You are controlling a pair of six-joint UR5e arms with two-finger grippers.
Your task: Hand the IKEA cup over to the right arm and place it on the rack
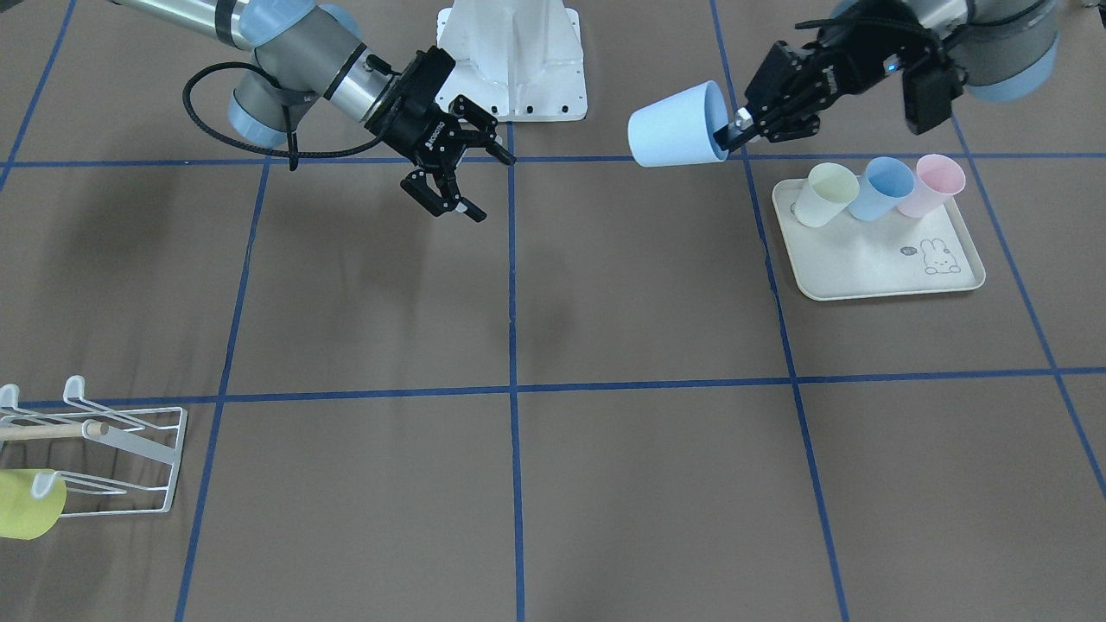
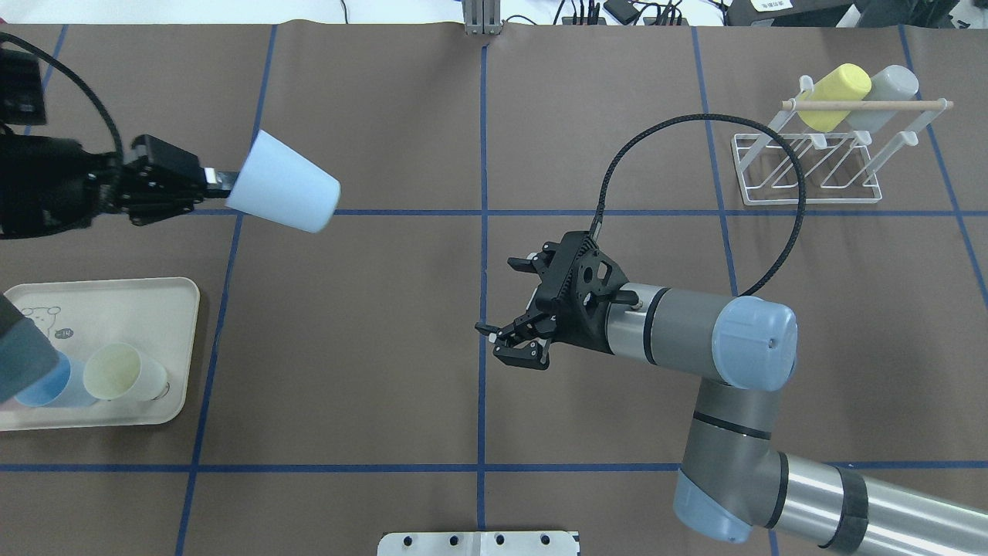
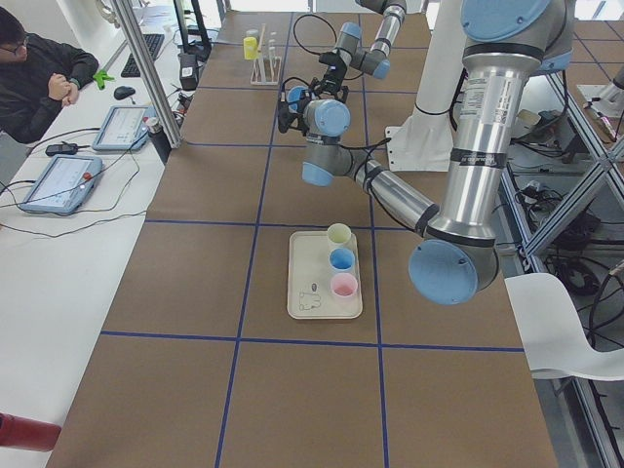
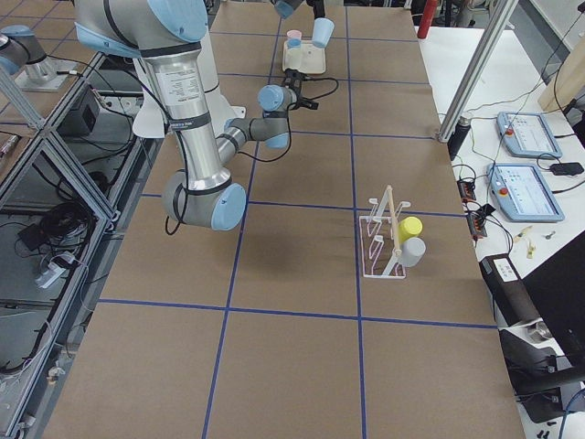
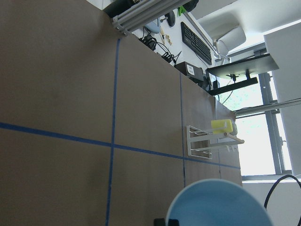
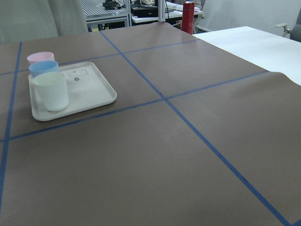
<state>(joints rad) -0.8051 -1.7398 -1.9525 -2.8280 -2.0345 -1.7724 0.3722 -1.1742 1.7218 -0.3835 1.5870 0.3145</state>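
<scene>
IKEA cup [image 2: 284,192] hangs sideways, rim clamped by left fingers [image 2: 218,179], base offered for handover. Right fingers [image 2: 521,351] spread empty.

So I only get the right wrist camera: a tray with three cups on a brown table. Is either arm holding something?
Observer: Yes. The left gripper is shut on the rim of a light-blue cup, which it holds in the air on its side.
Visitor: And the arm that my camera rides on?
Observer: The right gripper is open and empty, above the middle of the table.
Visitor: Is there anywhere to hang cups?
Observer: A white wire rack stands on the robot's right, towards the far edge. A yellow cup and a grey cup are already on it.
</scene>
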